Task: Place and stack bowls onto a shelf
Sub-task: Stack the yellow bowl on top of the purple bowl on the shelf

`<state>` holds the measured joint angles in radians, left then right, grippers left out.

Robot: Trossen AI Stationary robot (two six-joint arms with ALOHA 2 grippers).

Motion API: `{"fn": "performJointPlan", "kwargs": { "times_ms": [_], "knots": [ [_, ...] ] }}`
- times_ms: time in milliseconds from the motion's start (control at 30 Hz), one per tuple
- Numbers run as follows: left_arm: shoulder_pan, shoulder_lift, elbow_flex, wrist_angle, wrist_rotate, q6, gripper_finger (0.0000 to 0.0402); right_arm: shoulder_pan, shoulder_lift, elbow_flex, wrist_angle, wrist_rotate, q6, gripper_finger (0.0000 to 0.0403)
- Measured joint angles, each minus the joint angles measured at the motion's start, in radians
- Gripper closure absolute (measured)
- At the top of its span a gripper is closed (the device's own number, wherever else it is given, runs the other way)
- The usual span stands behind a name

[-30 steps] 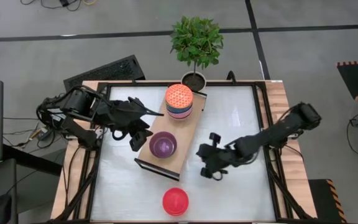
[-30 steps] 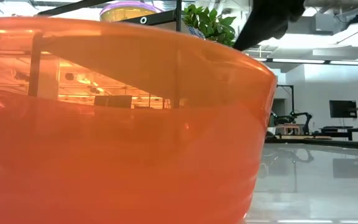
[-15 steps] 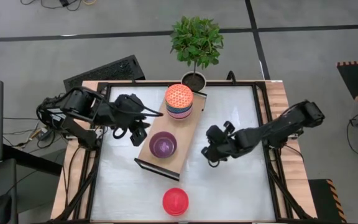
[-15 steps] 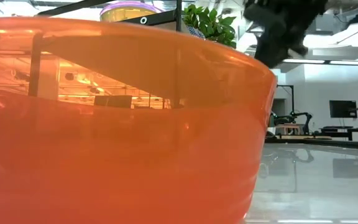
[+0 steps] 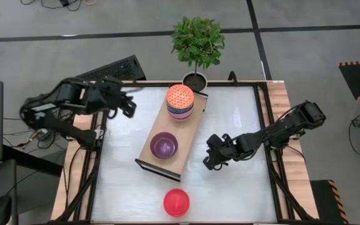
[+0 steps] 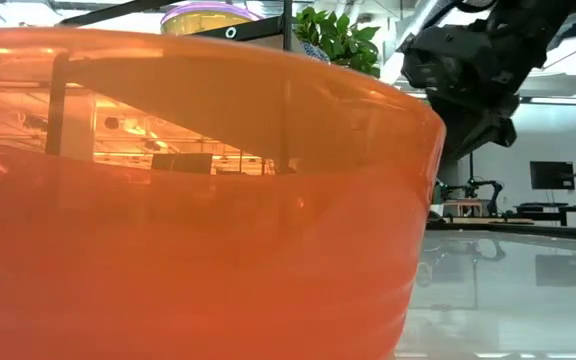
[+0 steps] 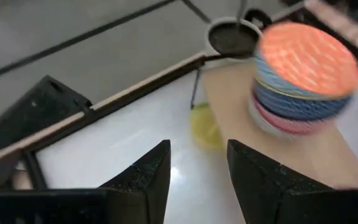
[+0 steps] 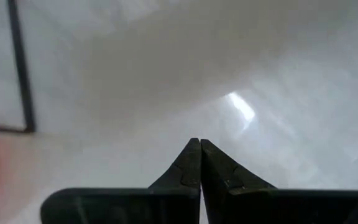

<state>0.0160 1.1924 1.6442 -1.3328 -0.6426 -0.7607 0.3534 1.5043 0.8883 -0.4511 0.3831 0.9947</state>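
Observation:
The light-wood shelf lies slantwise at mid-table. At its far end stands a stack of bowls with a red-white patterned one on top; the stack also shows in the left wrist view. A purple bowl sits on the shelf's near half. A red bowl rests on the table near the front edge and fills the low view. My left gripper is open and empty, raised at the table's far left. My right gripper is shut and empty over bare table, right of the shelf.
A dark plant pot with a small tree stands just behind the shelf's far end. A blurred yellow thing shows by the shelf's left edge. A large black box lies beyond the far left corner. There is bare tabletop right of the red bowl.
My left gripper has drawn back from the shelf's left side, going slightly down and toward the table's far left corner. My right gripper has swung a little toward the far edge and back, and its arm has come lower. The bowls have kept still.

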Motion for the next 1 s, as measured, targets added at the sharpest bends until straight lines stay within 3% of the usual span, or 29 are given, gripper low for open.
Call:
{"fn": "performJointPlan", "kwargs": {
  "times_ms": [133,267,533,667,800,1000],
  "knots": [
    [0.173,-0.212,-0.322,0.297,0.048,0.047,0.0258,-0.002,0.000,0.000,0.000,-0.069,0.003,0.0381],
    [0.327,-0.348,-0.625,0.634,0.162,0.068,0.0258,-0.020,0.000,0.000,-0.001,-0.145,0.003,0.0375],
    [0.558,-0.324,-1.071,1.190,0.364,0.046,0.0235,-0.077,0.000,0.000,-0.004,-0.238,0.030,0.0380],
    [0.679,-0.243,-1.196,1.438,0.555,0.000,0.0204,-0.096,0.000,0.000,-0.012,-0.292,0.030,0.0375],
    [0.751,-0.137,-1.234,1.588,0.717,0.008,0.0171,-0.110,0.000,0.000,-0.029,-0.307,0.051,0.0376],
    [0.768,-0.029,-1.233,1.666,0.728,0.085,0.0150,-0.135,0.001,0.000,-0.065,-0.368,0.056,0.0377]
  ]
}}
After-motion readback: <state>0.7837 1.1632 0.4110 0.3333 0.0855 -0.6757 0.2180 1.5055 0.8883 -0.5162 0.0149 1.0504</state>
